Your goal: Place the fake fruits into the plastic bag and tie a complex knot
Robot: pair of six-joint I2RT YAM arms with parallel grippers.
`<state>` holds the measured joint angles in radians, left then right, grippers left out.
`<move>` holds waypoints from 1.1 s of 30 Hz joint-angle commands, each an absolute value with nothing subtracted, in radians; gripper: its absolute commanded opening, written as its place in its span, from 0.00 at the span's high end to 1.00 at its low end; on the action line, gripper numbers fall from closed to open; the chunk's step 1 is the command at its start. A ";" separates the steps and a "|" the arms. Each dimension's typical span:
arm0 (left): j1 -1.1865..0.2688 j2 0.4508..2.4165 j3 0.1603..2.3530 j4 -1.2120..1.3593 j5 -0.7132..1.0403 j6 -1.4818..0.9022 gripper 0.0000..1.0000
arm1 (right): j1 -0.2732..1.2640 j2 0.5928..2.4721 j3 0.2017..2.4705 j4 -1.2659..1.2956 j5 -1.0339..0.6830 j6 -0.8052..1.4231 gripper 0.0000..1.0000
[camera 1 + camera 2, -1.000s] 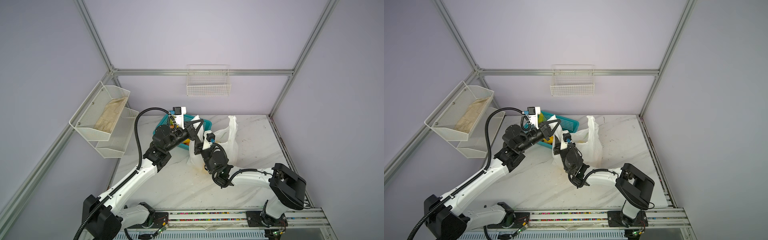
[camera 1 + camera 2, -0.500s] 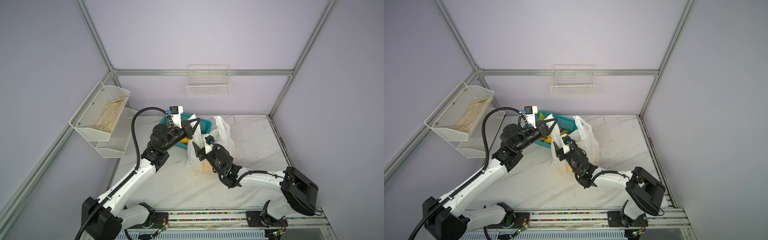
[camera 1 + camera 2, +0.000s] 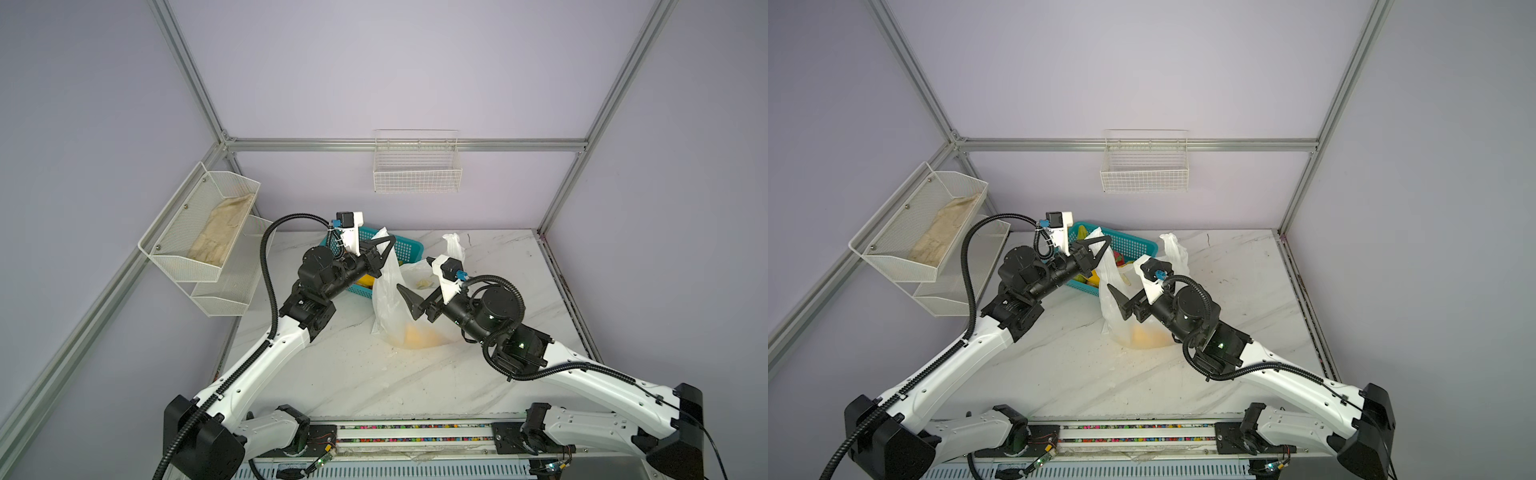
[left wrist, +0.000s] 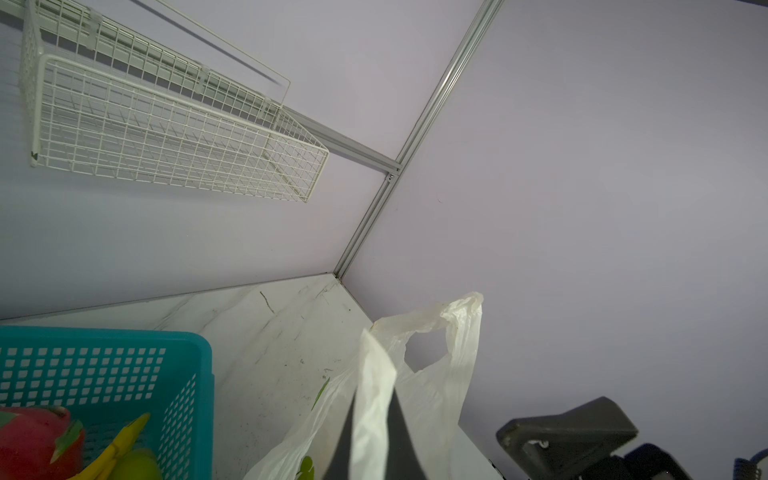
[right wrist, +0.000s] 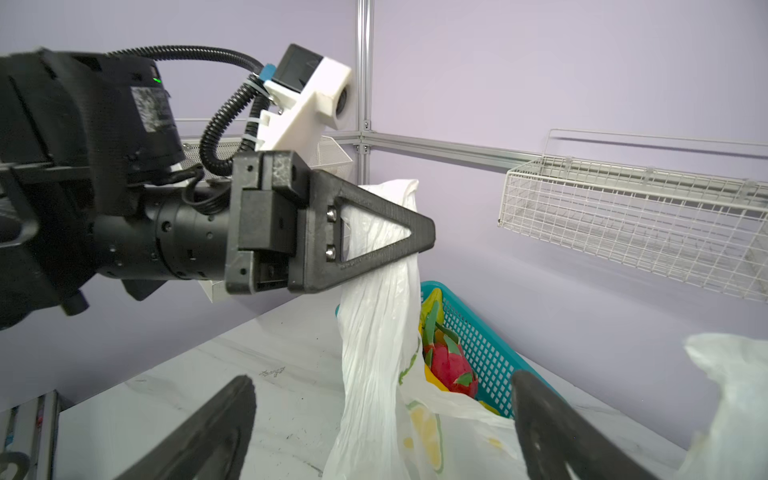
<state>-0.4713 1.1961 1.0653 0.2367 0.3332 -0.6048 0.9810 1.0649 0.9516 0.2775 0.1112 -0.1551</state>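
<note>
The thin, crinkled white plastic bag [image 3: 388, 299] stood on the marbled worktop [image 3: 353, 374], just beside the teal mesh basket [image 3: 401, 247], with something orange showing through its base. Since a second earlier, your right gripper [image 5: 382, 380] had left the bag's near handle, spread its black fingers [image 5: 208, 428] wide around nothing, and drawn back. The far handle loop stood free. Your left gripper [image 5: 415, 243] stayed clamped on the near handle, which was pulled into a rope-like strip. A glossy pink dragon fruit [image 5: 451, 365] and a yellow banana [image 4: 120, 440] lay in the basket.
</note>
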 commanded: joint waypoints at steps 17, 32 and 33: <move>-0.449 1.194 1.110 0.241 0.373 -0.568 1.00 | 0.425 0.997 0.822 0.304 -0.376 -0.091 0.03; -0.430 1.208 1.127 0.236 0.435 -0.563 1.00 | 0.251 1.394 0.951 0.606 -0.853 -0.097 0.05; -0.428 1.214 1.134 0.229 0.446 -0.557 1.00 | 0.251 1.415 0.963 0.617 -0.875 -0.090 0.07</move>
